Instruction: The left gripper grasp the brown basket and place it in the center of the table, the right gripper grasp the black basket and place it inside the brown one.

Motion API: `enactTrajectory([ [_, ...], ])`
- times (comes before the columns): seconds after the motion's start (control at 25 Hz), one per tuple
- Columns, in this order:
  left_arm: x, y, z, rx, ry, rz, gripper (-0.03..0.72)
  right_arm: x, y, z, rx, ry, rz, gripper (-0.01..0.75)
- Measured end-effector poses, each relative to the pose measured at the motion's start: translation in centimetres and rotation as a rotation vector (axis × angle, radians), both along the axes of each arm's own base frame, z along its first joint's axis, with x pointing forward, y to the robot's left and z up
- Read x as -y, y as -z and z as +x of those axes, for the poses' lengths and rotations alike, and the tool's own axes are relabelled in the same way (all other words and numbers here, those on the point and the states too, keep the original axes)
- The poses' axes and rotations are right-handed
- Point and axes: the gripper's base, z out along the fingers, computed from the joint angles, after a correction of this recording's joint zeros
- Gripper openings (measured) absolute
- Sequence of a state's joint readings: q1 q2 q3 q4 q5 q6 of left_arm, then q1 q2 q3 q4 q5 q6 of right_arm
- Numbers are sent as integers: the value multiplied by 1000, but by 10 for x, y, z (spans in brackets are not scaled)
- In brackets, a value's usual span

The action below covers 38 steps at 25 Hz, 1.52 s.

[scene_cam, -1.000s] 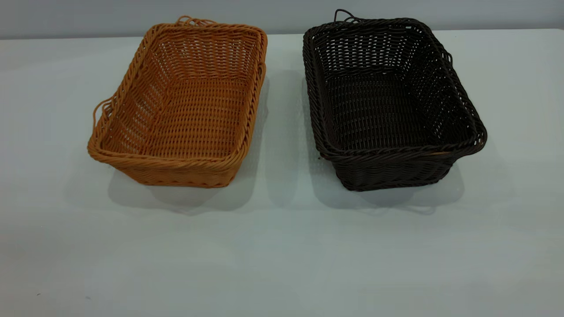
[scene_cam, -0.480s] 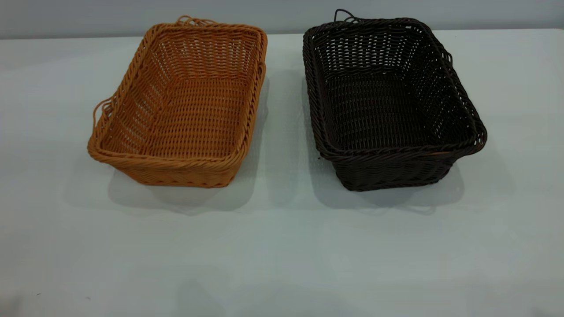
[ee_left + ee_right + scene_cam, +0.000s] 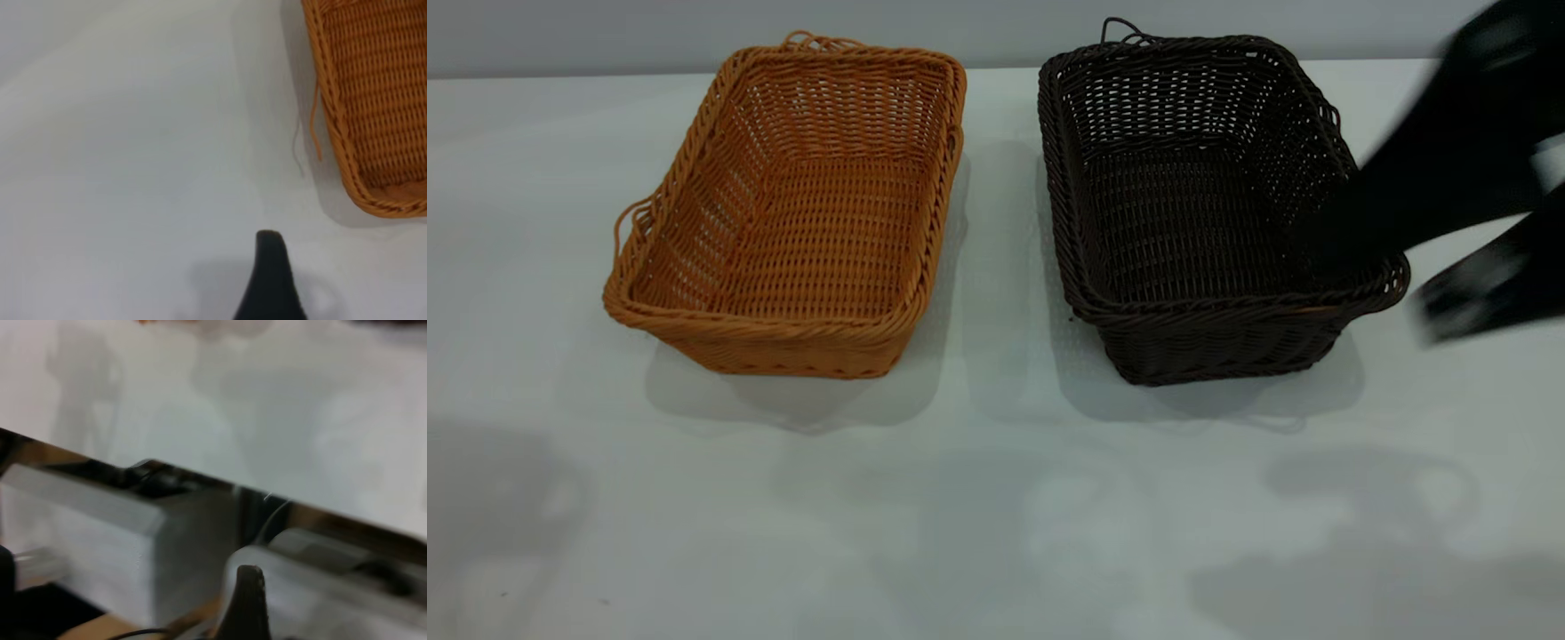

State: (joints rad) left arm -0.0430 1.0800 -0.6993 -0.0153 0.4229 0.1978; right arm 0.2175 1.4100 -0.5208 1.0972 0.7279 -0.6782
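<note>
Two baskets stand side by side, long axes running away from the camera: orange-tan woven wicker brown basket upper left, blackish woven wicker black basket upper right. The blurred right gripper is beside the black basket's right rim; I cannot tell its opening. The left gripper is near the brown basket's corner, opening unclear.

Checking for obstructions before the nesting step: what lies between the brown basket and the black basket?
Nothing. The exterior view shows only a bare strip of table between the brown basket and the black basket.
</note>
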Motion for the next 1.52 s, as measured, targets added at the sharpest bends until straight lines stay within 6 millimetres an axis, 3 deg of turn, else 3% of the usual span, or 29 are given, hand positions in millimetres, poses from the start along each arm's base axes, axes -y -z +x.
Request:
enactTrajectory([
  [0.28,0,4,11,35,1,-1,518,-20,57,35,-393,506,230,594],
  [0.48,1,1,14,81,0,-3,518,-27,87,59,-551,637,268,594],
  [0.76,1,1,16,91,0,-3,518,-37,116,97,-620,822,215,591],
  [1.04,1,17,30,30,-3,-3,518,-41,138,113,-546,1072,34,559],
  [1.32,5,43,91,-81,-39,-44,518,-42,158,107,-558,1175,-50,543],
  [1.52,12,82,150,-213,-95,-136,518,-43,159,107,-568,1177,-48,542],
])
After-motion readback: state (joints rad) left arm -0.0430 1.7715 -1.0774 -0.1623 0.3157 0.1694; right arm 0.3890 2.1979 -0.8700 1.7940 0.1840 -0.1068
